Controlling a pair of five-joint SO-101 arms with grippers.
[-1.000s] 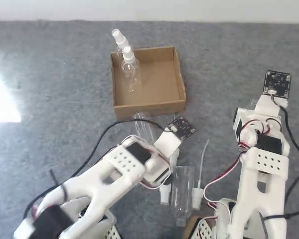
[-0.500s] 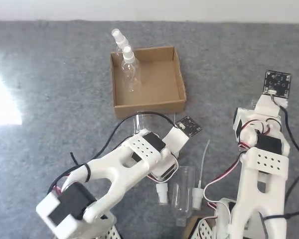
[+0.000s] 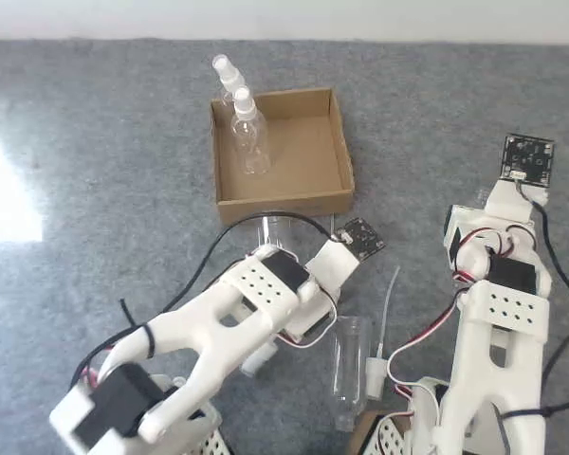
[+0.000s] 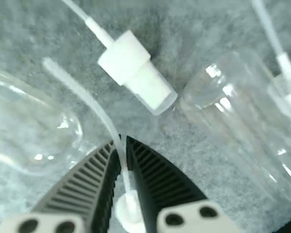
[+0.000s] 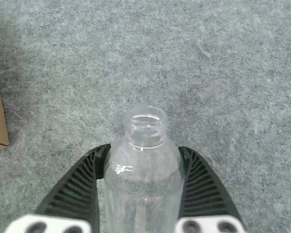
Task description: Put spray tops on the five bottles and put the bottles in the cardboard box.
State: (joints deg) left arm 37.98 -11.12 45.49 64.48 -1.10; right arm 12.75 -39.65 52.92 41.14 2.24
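- The left pincer (image 4: 121, 145) is almost fully closed. Its dark ribbed jaws pinch the thin white dip tube (image 4: 87, 99) of a white plastic spray top, and the tube runs out past the jaw tips.
- Just past the tube's free end, a second white spray top (image 4: 136, 80) lies on its side on the grey speckled table (image 4: 194, 29).
- That loose top lies between two clear plastic bottles resting on the table. One rounded clear bottle (image 4: 29, 136) is on one side of the pincer and a larger-looking clear bottle (image 4: 242, 116) is on the other.
- A third white spray top (image 4: 282, 63), with its tube, shows against the edge of the larger-looking bottle.
- The right pincer (image 5: 144, 149) is closed on an uncapped clear plastic bottle (image 5: 143, 170). Both black jaws press on its shoulders, and its open neck points away from the wrist, over the grey table.
- The shallow brown cardboard box (image 3: 341, 142) sits toward the far side of the table.
- A capped clear spray bottle (image 3: 249, 142) is inside the box along one side wall. I cannot tell whether it stands or lies.
- Another capped spray bottle (image 3: 226, 74) is in the box's far corner, beside the first.
- In the high view, the white left arm (image 3: 247, 313) stretches across the table in front of the box.
- The white right arm (image 3: 498, 303) is off to the side, well apart from the box.
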